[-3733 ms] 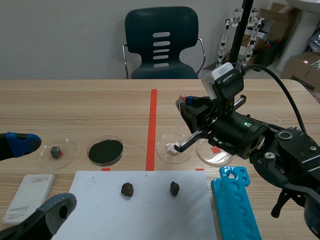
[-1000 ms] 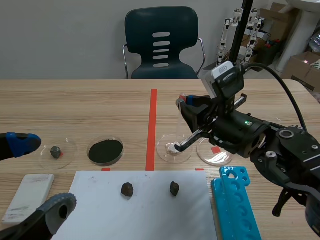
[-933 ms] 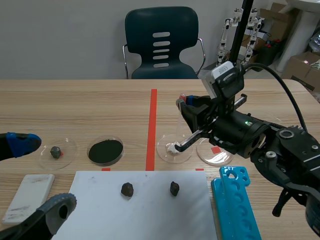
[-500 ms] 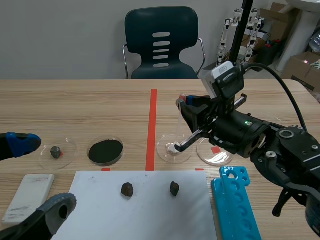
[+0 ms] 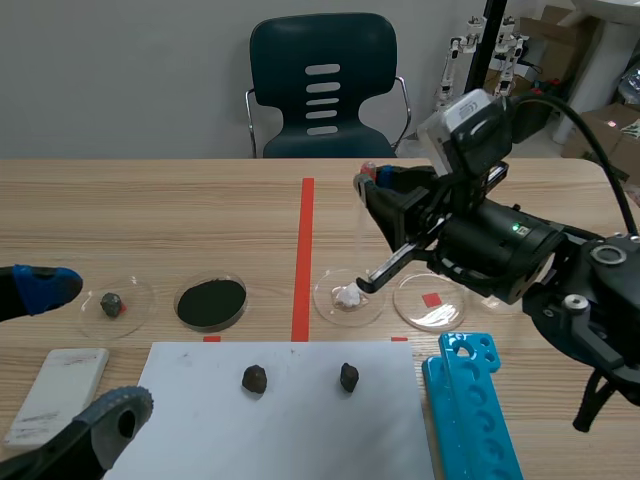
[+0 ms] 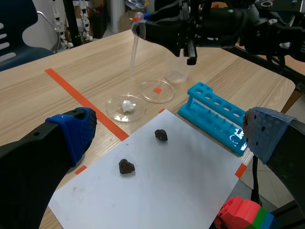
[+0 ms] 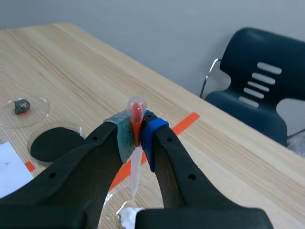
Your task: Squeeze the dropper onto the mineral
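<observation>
Farthest from the dish that holds the mineral, the left gripper is kept raised at the table's near edge with its fingers spread wide and nothing between them. A small dish with a dark stone is seen next, and a dish of black powder lies nearer, across the red tape line from the mineral's dish. A white paper is spread on the robot's side of that dish, and two dark stones are set on it. The white mineral itself is left in the middle of its dish, with no stain that can be made out. The dropper is held upright above the dish, and its tip is kept over the mineral but clear of it. Red liquid is visible in its bulb. The right gripper is clamped on that bulb, pads pressed to either side. An empty dish is placed just beyond the mineral's dish, and a blue rack is found near it, toward the robot. Compared with half a second ago, the right arm is raised, so the mineral, then partly hidden behind the gripper, is now exposed. A squeeze is judged finished or broken off. Whether drops were delivered cannot be told.
</observation>
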Available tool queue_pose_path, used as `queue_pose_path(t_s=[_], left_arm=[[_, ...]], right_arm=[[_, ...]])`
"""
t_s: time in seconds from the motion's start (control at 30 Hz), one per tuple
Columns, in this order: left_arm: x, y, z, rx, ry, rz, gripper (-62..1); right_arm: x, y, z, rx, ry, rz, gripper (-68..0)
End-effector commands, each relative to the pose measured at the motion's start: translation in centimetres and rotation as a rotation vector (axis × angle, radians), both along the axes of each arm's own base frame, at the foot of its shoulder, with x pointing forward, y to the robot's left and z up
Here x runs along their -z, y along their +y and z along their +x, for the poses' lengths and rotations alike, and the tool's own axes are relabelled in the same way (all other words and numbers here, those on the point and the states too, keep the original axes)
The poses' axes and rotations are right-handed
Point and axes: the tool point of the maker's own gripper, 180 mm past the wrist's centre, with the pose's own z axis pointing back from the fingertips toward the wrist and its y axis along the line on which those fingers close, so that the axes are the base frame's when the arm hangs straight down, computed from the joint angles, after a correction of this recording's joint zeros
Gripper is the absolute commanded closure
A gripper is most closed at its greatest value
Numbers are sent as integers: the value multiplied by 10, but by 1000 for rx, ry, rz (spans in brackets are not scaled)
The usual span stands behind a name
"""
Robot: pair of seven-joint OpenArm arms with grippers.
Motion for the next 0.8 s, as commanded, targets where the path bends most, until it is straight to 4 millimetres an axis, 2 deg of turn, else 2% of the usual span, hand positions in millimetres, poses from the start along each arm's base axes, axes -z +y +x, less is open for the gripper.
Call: queue_pose_path(t_s=[0.0, 0.23, 0.47, 0.63, 0.77], left_arm=[[-7, -2, 1, -5, -16, -33, -623], [-7, -2, 1, -5, -16, -33, -623], [-7, -2, 1, -5, -16, -33, -623], [-7, -2, 1, -5, -16, -33, -623], [-7, -2, 1, -5, -16, -33, -623]], right_arm=[[-15, 0, -7, -17, -37, 15, -11], [-29, -3, -56, -71, -46, -17, -11], [-46, -17, -105, -81, -35, -21, -11], [-56, -29, -131, -59, -17, -3, -11], [-56, -38, -150, -47, 14, 12, -11]])
